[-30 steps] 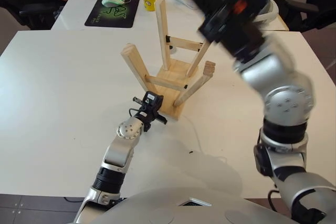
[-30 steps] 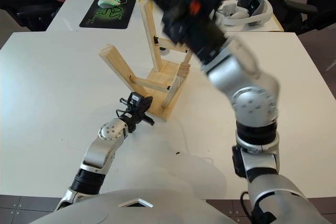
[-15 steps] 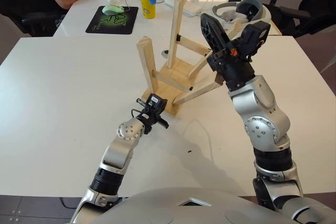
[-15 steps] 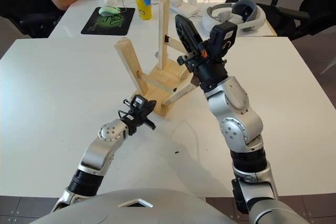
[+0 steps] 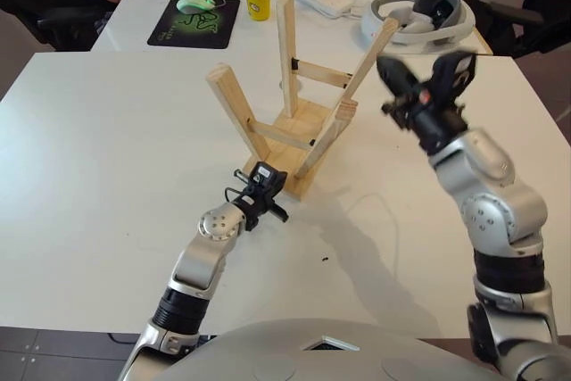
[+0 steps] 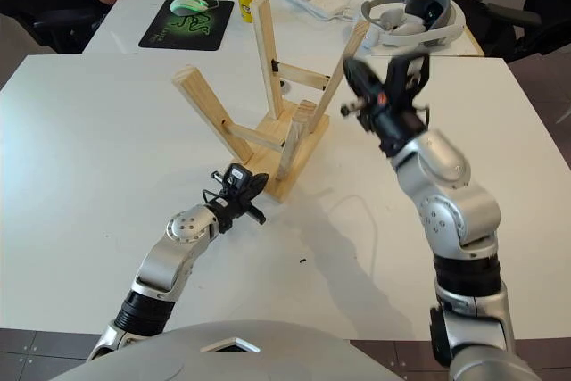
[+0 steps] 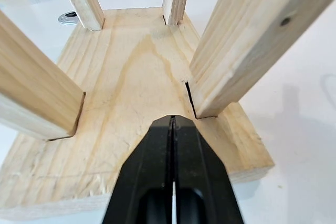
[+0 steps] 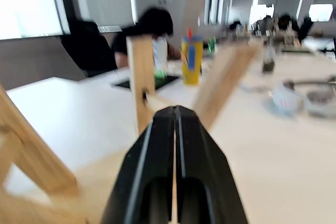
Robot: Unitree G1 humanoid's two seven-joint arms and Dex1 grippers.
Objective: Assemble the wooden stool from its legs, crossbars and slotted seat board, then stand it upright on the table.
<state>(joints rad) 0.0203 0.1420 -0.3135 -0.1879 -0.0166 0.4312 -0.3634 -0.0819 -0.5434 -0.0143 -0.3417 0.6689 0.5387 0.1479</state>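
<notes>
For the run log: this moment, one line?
stool upside down | left gripper shut at seat board | right gripper shut, clear of legs

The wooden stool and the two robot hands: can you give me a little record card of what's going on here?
stool: upside down on the white table
seat board: down on the table
legs: four, pointing up and splayed outward
crossbars: fitted between legs
left gripper: shut, tip at the seat board's near edge
right gripper: shut, raised in the air to the right of the stool, apart from it
to do: stool not yet stood upright
</notes>
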